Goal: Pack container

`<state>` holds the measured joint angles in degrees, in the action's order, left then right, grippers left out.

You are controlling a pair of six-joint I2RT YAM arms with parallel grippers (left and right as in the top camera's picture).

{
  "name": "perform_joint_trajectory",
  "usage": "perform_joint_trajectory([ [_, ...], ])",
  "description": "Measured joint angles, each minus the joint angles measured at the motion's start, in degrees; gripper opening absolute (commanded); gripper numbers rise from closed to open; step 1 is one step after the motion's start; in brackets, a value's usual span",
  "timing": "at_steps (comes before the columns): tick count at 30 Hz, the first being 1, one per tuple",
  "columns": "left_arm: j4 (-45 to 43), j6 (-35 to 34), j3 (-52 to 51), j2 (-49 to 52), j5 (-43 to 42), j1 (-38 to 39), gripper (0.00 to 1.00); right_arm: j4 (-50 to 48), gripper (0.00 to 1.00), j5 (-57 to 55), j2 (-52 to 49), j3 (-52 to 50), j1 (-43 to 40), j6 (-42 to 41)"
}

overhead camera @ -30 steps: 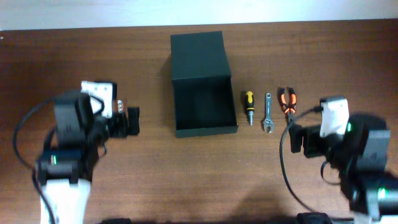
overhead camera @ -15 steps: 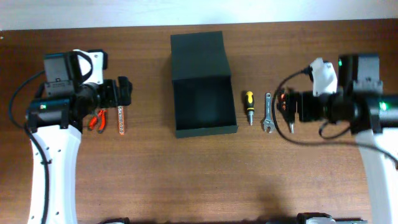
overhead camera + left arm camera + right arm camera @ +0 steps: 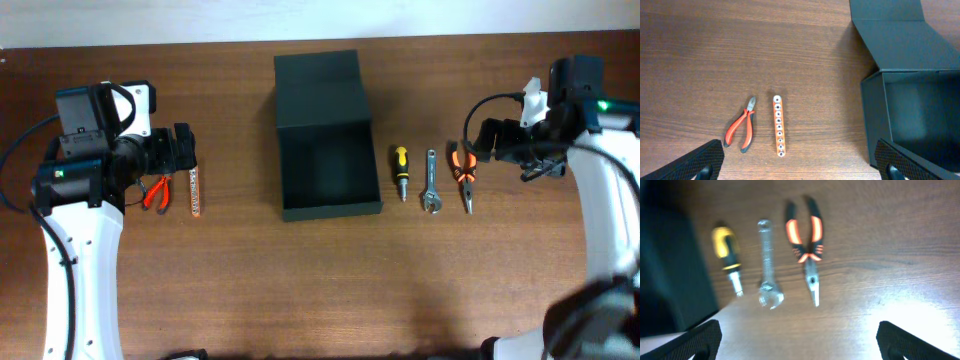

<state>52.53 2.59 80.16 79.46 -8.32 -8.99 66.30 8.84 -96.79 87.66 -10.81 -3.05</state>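
1. Now the left hand (image 3: 184, 150) hovers wide and empty near the red pliers (image 3: 155, 192) and a bit strip (image 3: 195, 190).
2. The right hand (image 3: 482, 140), also wide and empty, hangs just beside the orange pliers (image 3: 462, 175), with the wrench (image 3: 430, 182) and screwdriver (image 3: 400, 170) alongside.
3. The container (image 3: 317, 90) sits open mid-desk, its lid laid flat behind it.
4. The desk (image 3: 300, 280) is brown wood, with a pale wall (image 3: 320, 20) behind.

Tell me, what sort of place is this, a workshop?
Likely a robotics lab bench rather than a real workshop: a left arm and a right arm stand over a wooden table, with a screwdriver, wrench and pliers lined up neatly beside an open dark box.
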Motion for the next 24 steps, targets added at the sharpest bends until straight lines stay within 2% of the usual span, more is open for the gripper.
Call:
perform_joint_trajectory([
  [11,-0.02,0.0,0.0,0.0,0.22,0.0,0.99,-12.44,1.0,-1.68,-14.6,0.0,-0.46,0.04],
  [24,-0.02,0.0,0.0,0.0,0.22,0.0,0.99,-15.78,0.95,-3.45,-22.56,0.0,-0.46,1.6],
])
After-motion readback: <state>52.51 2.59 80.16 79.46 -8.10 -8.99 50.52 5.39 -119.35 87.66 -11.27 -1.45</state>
